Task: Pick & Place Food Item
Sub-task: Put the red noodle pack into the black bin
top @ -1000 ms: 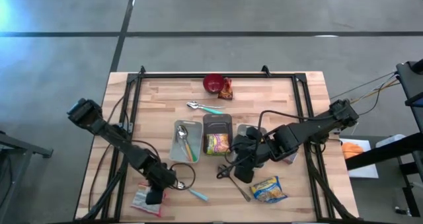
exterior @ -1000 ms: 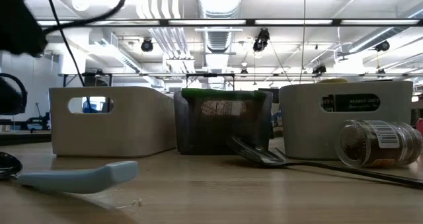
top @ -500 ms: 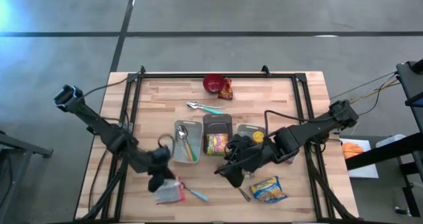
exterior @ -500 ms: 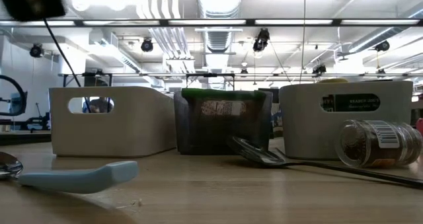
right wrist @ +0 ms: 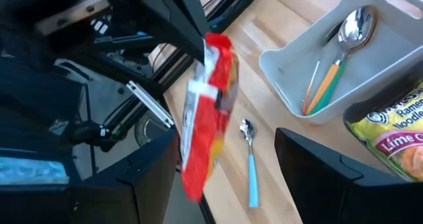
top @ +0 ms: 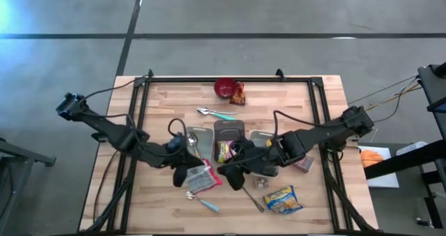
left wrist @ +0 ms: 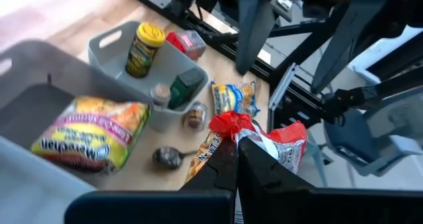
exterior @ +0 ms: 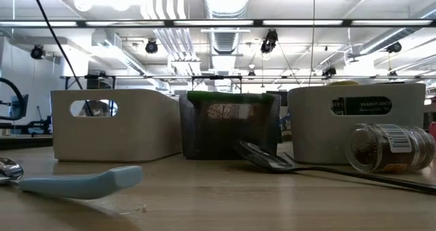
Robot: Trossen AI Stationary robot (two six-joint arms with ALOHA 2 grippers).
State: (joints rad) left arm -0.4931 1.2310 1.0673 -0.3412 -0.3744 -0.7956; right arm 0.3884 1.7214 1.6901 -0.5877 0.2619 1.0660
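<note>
Item: crinkly red-and-white plastic snack packet (top: pixel 203 178), pinched by my left gripper (top: pixel 182 175). Right gripper (top: pixel 232 175) unclenched, empty. Risk I foresee: dangling packet slips, or grippers collide.

Red bowl (top: pixel 224 88) near table's far edge; teal-handled spoon (top: pixel 216 113) just before it; glass jar (exterior: pixel 390 148) on its side.

Bright overhead strips; wrist views blurry
</note>
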